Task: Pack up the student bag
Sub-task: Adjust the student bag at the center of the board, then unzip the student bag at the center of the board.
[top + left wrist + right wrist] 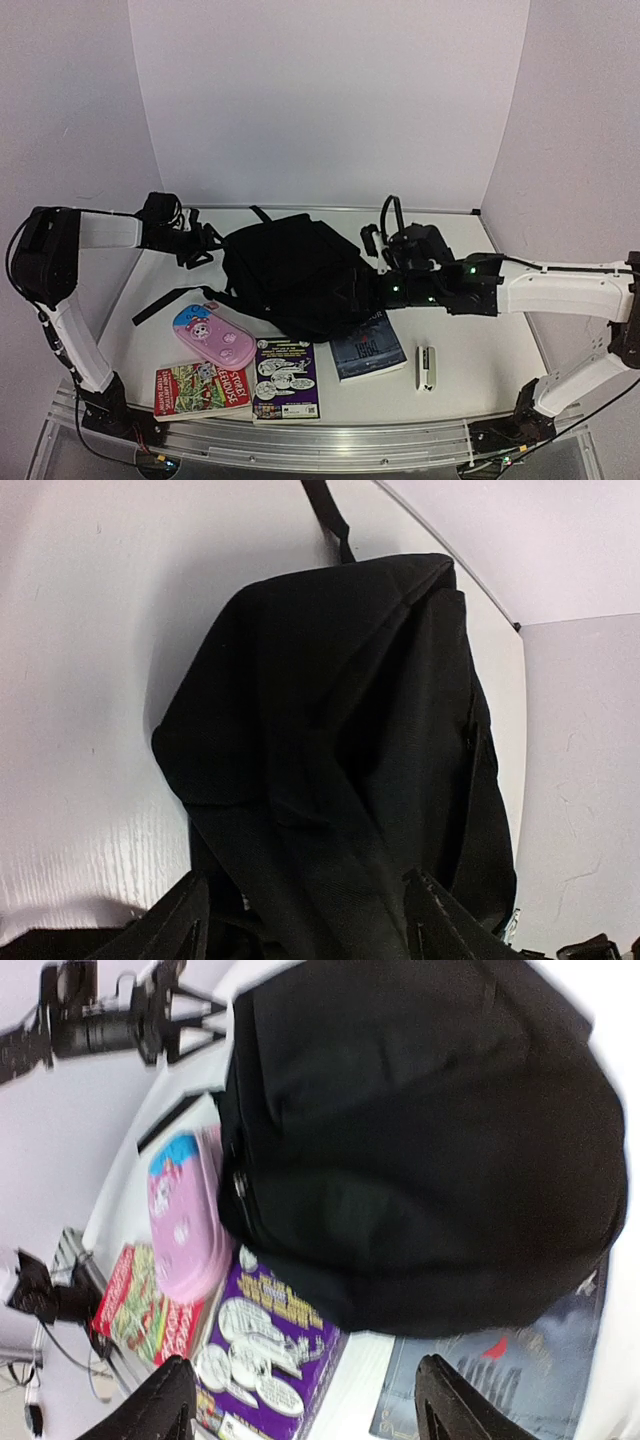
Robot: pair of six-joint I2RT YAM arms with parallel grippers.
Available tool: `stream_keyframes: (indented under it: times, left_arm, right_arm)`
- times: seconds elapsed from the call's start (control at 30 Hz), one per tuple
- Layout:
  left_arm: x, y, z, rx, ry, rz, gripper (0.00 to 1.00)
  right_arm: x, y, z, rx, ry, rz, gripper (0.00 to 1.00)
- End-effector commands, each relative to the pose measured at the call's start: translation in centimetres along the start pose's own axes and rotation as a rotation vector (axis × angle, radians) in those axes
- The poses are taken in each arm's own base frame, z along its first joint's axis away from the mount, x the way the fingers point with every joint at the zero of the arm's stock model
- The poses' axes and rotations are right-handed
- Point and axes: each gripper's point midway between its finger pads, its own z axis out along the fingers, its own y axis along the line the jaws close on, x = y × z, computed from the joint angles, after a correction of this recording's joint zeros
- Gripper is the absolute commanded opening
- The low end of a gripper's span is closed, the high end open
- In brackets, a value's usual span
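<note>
Student bag (295,270) lying slumped mid-surface (480,350), books (285,380) waiting beside it — packing not yet starting. Left end effector (305,880), right end effector (305,1370) flanking bag, both gaping, holding nothing. Next (likely): getting bag open for loading.

Soft, even overhead light; shadows are faint. The student bag (295,270) reads as flat black, folds mostly lost. Ahead of the right gripper (305,1360) everything is smeared, probably by motion; the purple comic book (265,1350) between its fingers has unreadable print.

Agape — left pincer (203,245) and right pincer (372,246)
</note>
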Motion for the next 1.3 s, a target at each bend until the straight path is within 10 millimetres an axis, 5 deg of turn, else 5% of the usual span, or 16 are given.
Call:
stream_keyframes:
  times: [0.0, 0.17, 0.23, 0.3, 0.5, 0.73, 1.0, 1.1, 1.27]
  left_arm:
    - [1.7, -3.4, -1.9, -0.052, -0.02, 0.101, 0.7]
    - [6.0, -4.2, -1.5, -0.046, 0.038, 0.054, 0.74]
    - [7.5, -4.3, -1.2, -0.025, 0.059, 0.025, 0.74]
    - [8.7, -4.9, -1.0, -0.002, 0.08, 0.011, 0.74]
    - [11.0, -6.1, 0.1, 0.032, 0.128, -0.011, 0.72]
    - [11.4, -6.1, 1.7, 0.102, 0.127, -0.019, 0.5]
    - [11.5, -7.2, 2.3, 0.225, 0.109, 0.02, 0.15]
    - [11.9, -7.3, 2.2, 0.267, 0.096, 0.048, 0.01]
    - [12.8, -7.3, 1.3, 0.333, 0.061, 0.117, 0.0]
  right_arm:
    - [-3.3, -0.2, 0.4, 0.11, -0.066, -0.08, 0.71]
    - [-4.0, 1.2, 5.0, 0.11, -0.017, -0.164, 0.65]
    - [-4.2, 1.9, 7.0, 0.094, 0.004, -0.217, 0.52]
    - [-4.3, 2.8, 8.9, 0.068, 0.025, -0.267, 0.41]
    - [-3.2, 4.2, 13.8, -0.006, 0.1, -0.345, 0.32]
    - [1.2, 6.3, 15.3, -0.167, 0.173, -0.267, 0.3]
    - [7.2, 4.9, 16.9, -0.168, 0.255, -0.189, 0.28]
    - [7.2, 4.5, 16.6, -0.138, 0.236, -0.18, 0.29]
    - [3.4, 3.8, 14.4, -0.06, 0.119, -0.131, 0.4]
